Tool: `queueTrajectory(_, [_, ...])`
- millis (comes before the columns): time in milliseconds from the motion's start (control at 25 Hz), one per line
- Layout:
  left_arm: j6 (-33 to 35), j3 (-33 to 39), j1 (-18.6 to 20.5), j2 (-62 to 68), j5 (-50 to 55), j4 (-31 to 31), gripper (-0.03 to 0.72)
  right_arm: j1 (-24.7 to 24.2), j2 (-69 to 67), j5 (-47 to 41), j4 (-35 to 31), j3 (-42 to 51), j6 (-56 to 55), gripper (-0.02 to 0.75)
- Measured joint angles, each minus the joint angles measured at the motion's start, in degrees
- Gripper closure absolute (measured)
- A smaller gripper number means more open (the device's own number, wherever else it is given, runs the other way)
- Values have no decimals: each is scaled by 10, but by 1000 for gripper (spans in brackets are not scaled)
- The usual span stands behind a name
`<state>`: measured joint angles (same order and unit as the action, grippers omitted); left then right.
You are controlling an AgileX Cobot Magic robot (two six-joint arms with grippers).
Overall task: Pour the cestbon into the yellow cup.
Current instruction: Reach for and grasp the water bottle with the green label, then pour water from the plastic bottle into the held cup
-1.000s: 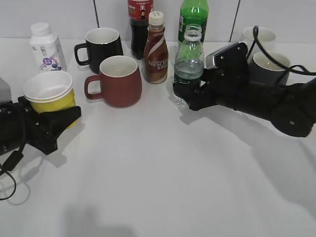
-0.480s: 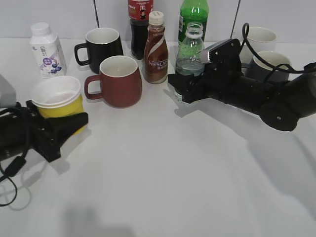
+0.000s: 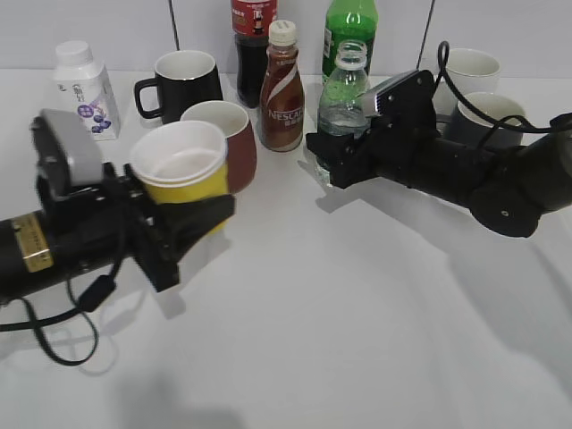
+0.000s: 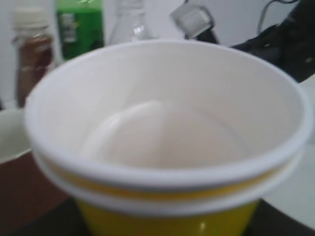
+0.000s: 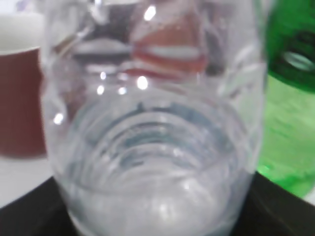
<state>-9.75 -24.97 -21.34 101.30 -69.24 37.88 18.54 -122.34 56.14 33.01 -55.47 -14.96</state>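
The yellow cup is held upright above the table by my left gripper, which is shut on its lower body. It fills the left wrist view, white inside and empty. The cestbon, a clear capless bottle with some water, stands upright in my right gripper, which is shut on its lower part and hides the label. It fills the right wrist view. Cup and bottle are well apart.
Behind the cup stand a dark red mug, a black mug and a white milk bottle. A Nescafe bottle, a cola bottle and a green soda bottle stand at the back. Two mugs sit far right.
My left gripper has lifted the yellow cup and carried it right, toward the middle, now in front of the red mug. The right gripper has just closed on the cestbon and now holds still.
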Motion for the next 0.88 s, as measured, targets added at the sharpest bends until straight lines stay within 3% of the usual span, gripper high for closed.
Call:
queueTrajectory(160, [0,-24,-31,5,18,-3,309,0,3,-1,9,0,26,269])
queueTrajectory(520, [-12,-81,-90,16,105,-6,310,0,83,-66,104,0,107,269])
queueTrajectory(880, [-20,-95,-111,67,112,-7,312,0,142,-158,147,0,240,269])
